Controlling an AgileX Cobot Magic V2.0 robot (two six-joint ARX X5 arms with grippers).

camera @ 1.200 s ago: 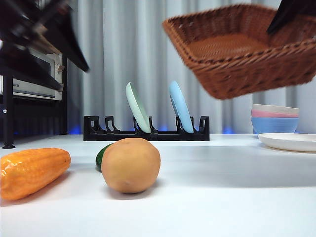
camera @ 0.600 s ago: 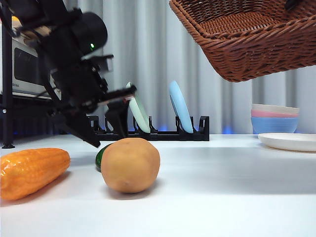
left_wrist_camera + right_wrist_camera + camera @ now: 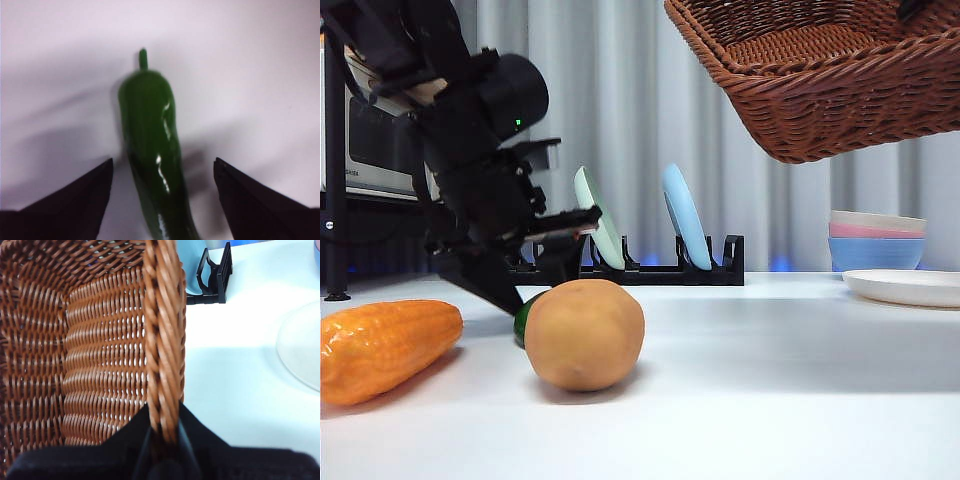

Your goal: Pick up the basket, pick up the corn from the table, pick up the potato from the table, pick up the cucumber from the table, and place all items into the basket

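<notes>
My right gripper [image 3: 162, 427] is shut on the braided rim of the brown wicker basket [image 3: 100, 355], which hangs tilted high at the right [image 3: 830, 80]. On the white table [image 3: 770, 380] lie the orange corn [image 3: 385, 347] at the left, the tan potato [image 3: 585, 334] in the middle and, mostly hidden behind the potato, the dark-green cucumber [image 3: 524, 318]. My left gripper [image 3: 535, 290] has come down over the cucumber [image 3: 150, 150]. It stands open [image 3: 163, 161], one jaw on each side of the cucumber, neither touching it.
A black dish rack [image 3: 620, 270] with a green and a blue plate stands at the back. Stacked bowls [image 3: 877, 240] and a white plate [image 3: 910, 287] sit at the right. A dark shelf with a white appliance [image 3: 370, 150] is at the left.
The left arm has dropped from the top left corner down to the cucumber behind the potato. The basket has risen and now holds still.
</notes>
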